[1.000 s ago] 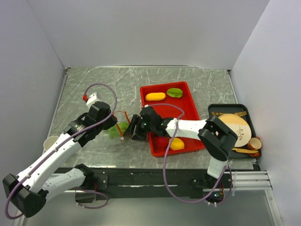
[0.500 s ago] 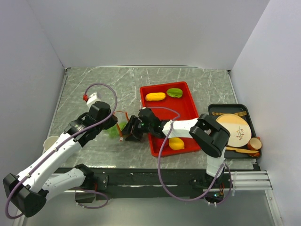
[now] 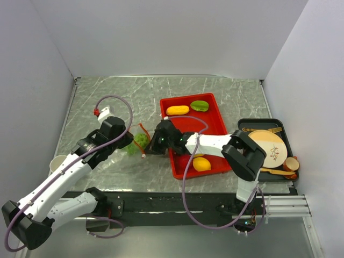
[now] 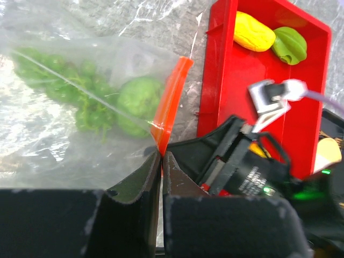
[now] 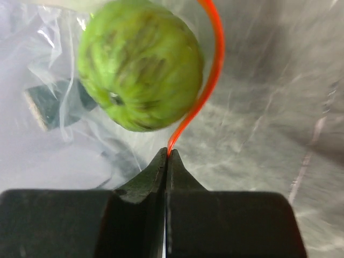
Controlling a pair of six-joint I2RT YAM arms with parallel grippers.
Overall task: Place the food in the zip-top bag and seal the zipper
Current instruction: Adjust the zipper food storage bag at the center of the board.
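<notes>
Currently the left tool (image 4: 161, 161) and right tool (image 5: 167, 156) are each clamped tight on the zipper (image 4: 172, 91) of the zip-top bag (image 4: 64, 134), which lies on the worktop (image 3: 118, 97) just left of the red tray (image 3: 215, 121). The film looks thin, limp and slippery, so the stiffer zipper is the sensible hold. The bag holds a round green fruit (image 5: 140, 70) and a green bunch (image 4: 80, 102); the tray holds two yellow pieces (image 3: 177, 110) and a green piece (image 3: 199, 106).

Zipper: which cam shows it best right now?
Left wrist: the zipper shows face-on and sharp, its lower end pinched in the left gripper. The right wrist view sees it edge-on, a thin orange curve beside the green fruit. The top view shows only a small red arc.
</notes>
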